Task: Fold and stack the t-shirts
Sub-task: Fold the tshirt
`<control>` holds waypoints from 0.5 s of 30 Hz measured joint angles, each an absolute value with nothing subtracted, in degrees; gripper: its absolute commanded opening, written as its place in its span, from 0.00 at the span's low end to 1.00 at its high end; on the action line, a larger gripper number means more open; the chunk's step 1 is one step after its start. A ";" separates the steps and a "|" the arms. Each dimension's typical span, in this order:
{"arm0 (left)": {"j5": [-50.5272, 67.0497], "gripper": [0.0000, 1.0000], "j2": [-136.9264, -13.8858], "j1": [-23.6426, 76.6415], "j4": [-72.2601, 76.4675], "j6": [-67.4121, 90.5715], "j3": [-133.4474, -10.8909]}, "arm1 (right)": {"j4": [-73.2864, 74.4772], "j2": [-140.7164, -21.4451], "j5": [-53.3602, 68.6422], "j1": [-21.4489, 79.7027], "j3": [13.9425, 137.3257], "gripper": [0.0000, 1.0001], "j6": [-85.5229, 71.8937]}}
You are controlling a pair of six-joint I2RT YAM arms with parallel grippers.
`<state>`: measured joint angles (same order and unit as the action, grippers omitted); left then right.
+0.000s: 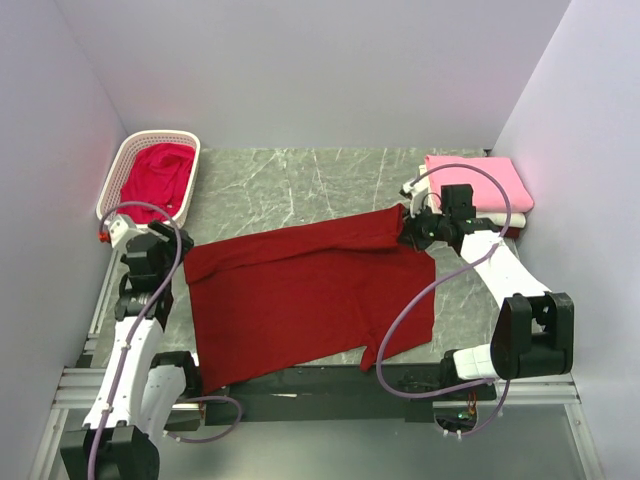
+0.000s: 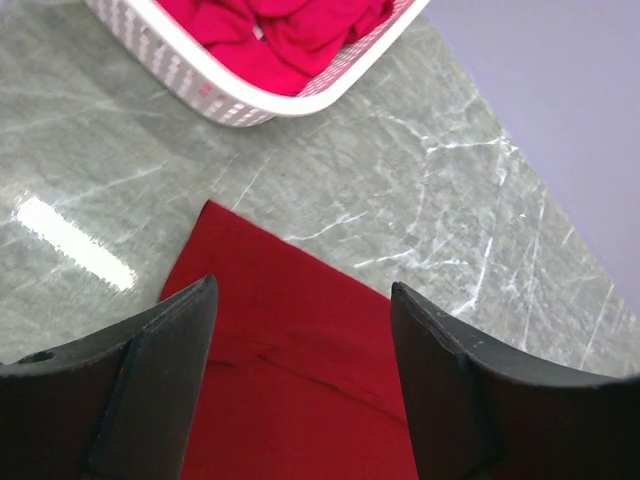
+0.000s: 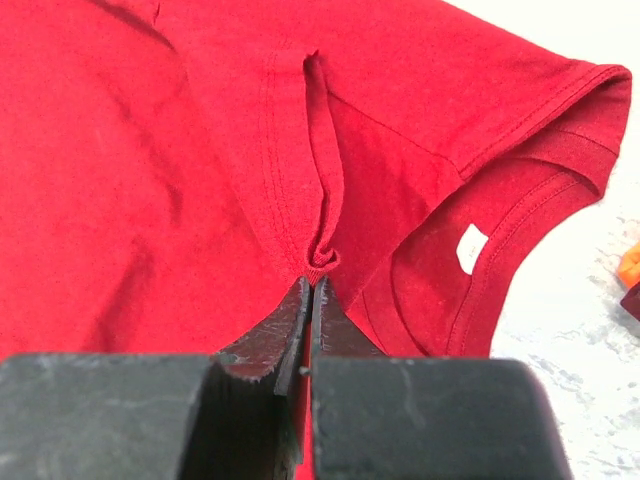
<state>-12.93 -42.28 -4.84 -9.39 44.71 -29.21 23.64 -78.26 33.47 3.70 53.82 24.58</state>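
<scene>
A large dark red t-shirt (image 1: 300,290) lies spread over the middle of the table, its far edge folded toward me. My right gripper (image 1: 405,228) is shut on a pinch of that folded edge near the collar (image 3: 318,262). At the shirt's left corner (image 2: 260,290) my left gripper (image 2: 300,300) hangs open, with cloth showing between the fingers and none held. A brighter crimson t-shirt (image 1: 158,178) is bunched in the basket. Folded pink (image 1: 478,180) and white (image 1: 505,219) t-shirts are stacked at the back right.
The white lattice basket (image 1: 128,160) stands at the back left, its rim (image 2: 215,95) just beyond the shirt's corner. Bare marble table (image 1: 290,180) lies behind the shirt. Purple cables loop from both arms, the right one crossing the shirt's right edge (image 1: 410,310).
</scene>
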 measured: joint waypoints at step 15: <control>8.84 0.77 -46.98 -4.84 -12.45 29.28 -46.24 | 42.89 -80.73 31.27 3.36 53.93 0.61 43.70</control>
